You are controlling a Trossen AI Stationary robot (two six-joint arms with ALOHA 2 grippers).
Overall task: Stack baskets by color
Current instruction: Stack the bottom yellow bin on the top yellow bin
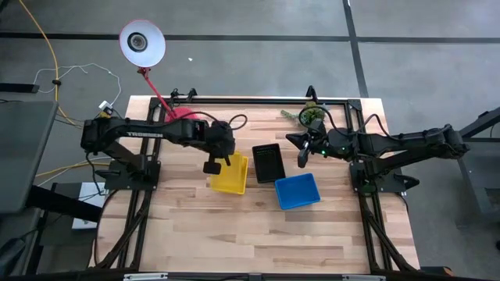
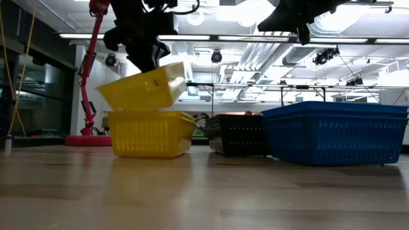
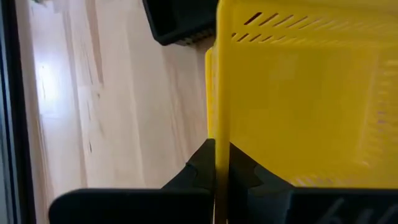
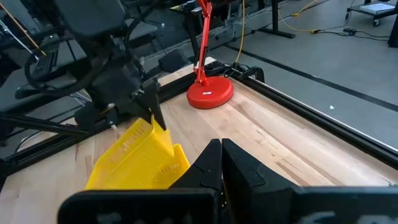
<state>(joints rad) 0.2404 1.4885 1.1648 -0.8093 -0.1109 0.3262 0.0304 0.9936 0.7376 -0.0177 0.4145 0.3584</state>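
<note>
The tabletop (image 1: 258, 234) lies bare along its near edge and both near corners. Mid-table, 3 clusters crowd together: yellow baskets (image 1: 230, 175), black basket (image 1: 268, 161), blue basket (image 1: 298, 190), with only narrow gaps between. The lamp base (image 4: 210, 93) blocks the far left corner.

upper yellow basket (image 2: 146, 86): tilted, rim clamped in left gripper's (image 1: 212, 166) shut jaws | lower yellow basket (image 2: 151, 132): flat, directly beneath | black basket (image 1: 268, 161): flat, between both grippers | blue basket (image 1: 298, 190): flat, below right gripper (image 1: 302, 158)
</note>
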